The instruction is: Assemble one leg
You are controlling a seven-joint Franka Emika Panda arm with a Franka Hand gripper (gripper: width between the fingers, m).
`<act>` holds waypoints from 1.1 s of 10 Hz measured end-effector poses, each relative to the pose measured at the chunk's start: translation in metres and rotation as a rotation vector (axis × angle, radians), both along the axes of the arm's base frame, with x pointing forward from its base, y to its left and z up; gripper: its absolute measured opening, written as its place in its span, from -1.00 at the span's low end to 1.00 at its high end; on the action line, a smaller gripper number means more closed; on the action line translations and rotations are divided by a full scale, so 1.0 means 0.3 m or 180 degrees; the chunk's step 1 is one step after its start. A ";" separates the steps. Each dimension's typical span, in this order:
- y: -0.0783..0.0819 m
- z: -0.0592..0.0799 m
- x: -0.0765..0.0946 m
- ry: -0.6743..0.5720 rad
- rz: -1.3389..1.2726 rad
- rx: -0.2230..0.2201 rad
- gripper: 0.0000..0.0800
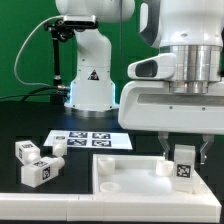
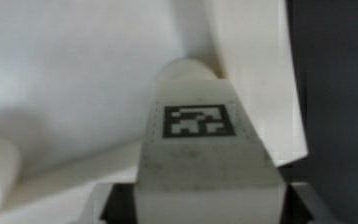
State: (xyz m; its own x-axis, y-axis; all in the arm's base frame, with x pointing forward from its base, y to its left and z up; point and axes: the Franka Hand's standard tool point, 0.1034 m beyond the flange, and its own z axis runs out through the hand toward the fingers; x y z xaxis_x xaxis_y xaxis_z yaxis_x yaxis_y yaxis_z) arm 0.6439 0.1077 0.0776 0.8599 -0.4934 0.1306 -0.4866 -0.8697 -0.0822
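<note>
gripper clamping leg (square tag)

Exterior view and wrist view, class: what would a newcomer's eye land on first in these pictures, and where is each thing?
First comes the gripper at the exterior view's right, shut on the leg, a tagged white peg held over the flat white panel. In the wrist view that leg fills the middle, its black-and-white tag facing the camera. Next come the loose pegs clustered at the exterior view's left, with the marker board behind them.

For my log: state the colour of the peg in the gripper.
White, with a black-and-white square tag; the leg shows best in the wrist view.
</note>
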 end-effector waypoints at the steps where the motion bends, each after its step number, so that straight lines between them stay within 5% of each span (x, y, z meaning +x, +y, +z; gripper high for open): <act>1: -0.004 0.000 -0.004 0.0020 -0.0571 0.0062 -0.29; 4: -0.013 -0.004 -0.017 0.0156 -0.2563 0.0530 -0.29; 5: -0.003 -0.003 -0.020 0.0201 -0.2836 0.0559 -0.29; 7: 0.001 -0.003 -0.022 0.0241 -0.3109 0.0595 -0.29; 9: 0.002 -0.005 -0.023 0.0238 -0.2963 0.0577 0.34; 11: -0.007 -0.020 -0.024 0.0216 -0.1357 0.0349 0.53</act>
State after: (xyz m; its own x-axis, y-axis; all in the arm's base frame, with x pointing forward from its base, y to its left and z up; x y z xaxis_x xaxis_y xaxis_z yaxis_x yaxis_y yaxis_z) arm 0.6367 0.1057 0.0715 0.5814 -0.8135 0.0082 -0.8073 -0.5782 -0.1182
